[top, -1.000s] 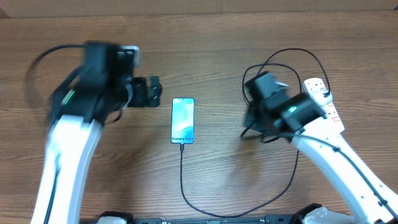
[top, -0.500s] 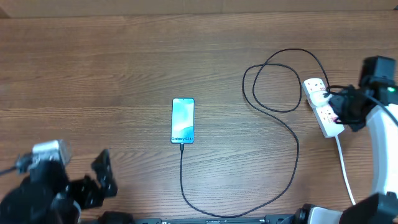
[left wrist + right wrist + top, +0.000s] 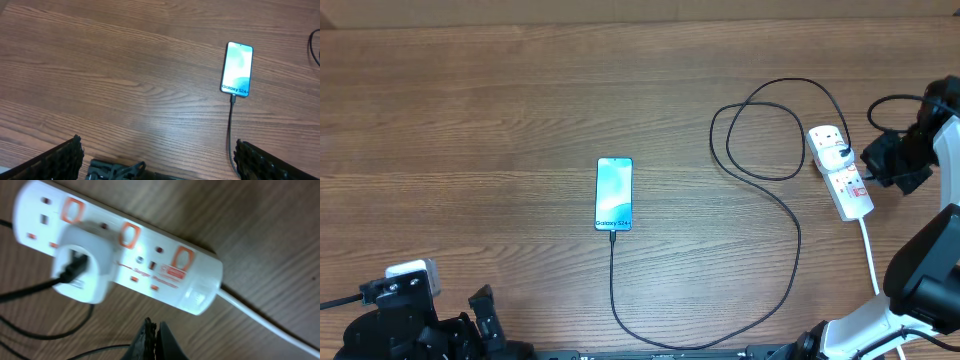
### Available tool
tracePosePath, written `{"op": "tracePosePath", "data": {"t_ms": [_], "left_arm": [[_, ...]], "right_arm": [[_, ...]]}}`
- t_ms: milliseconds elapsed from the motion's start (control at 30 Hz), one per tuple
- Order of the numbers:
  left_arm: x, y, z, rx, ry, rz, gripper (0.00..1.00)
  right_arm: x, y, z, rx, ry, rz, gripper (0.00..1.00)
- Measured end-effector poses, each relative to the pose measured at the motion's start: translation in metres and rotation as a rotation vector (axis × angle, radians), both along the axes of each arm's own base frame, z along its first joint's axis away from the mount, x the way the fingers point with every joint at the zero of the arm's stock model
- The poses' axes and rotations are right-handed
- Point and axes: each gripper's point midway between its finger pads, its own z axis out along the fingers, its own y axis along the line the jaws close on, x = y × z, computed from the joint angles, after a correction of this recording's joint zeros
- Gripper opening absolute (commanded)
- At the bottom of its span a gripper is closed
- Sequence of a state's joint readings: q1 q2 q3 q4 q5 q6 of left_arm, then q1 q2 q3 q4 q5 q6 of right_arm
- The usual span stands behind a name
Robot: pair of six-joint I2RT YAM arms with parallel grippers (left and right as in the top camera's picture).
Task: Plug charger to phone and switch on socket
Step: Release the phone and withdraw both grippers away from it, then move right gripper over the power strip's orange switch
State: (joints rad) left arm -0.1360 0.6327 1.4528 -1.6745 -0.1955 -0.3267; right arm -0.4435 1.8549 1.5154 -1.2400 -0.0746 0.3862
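The phone (image 3: 614,193) lies flat mid-table with its light blue screen up, also in the left wrist view (image 3: 237,68). The charger's black cable (image 3: 798,240) runs from the phone's bottom edge, curves right, loops, and ends at a white adapter (image 3: 82,275) seated in the socket (image 3: 842,172). The socket (image 3: 125,255) is a white strip with red switches. My right gripper (image 3: 876,162) is shut, just right of the socket and apart from it, its tips (image 3: 152,327) empty. Down at the near left corner, my left gripper (image 3: 470,322) is open wide and empty (image 3: 162,162).
The socket's white cord (image 3: 870,262) runs toward the near right edge. The cable's loop (image 3: 770,130) lies left of the socket. Bare wooden table (image 3: 470,130) surrounds the phone.
My left arm pulled back from beside the phone to the near left corner. My right arm moved from the cable loop to the right side of the socket.
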Motion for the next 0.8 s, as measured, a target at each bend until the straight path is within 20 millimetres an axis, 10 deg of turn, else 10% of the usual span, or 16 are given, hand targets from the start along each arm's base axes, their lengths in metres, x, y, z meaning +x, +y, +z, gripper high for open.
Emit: {"op": "tracePosePath", "data": {"t_ms": [800], "left_arm": [[-0.063, 0.017, 0.014, -0.014, -0.324, 0.037, 1.00]], "right_arm": [[0.024, 0.002, -0.038, 0.070, -0.018, 0.053, 0.04]]}}
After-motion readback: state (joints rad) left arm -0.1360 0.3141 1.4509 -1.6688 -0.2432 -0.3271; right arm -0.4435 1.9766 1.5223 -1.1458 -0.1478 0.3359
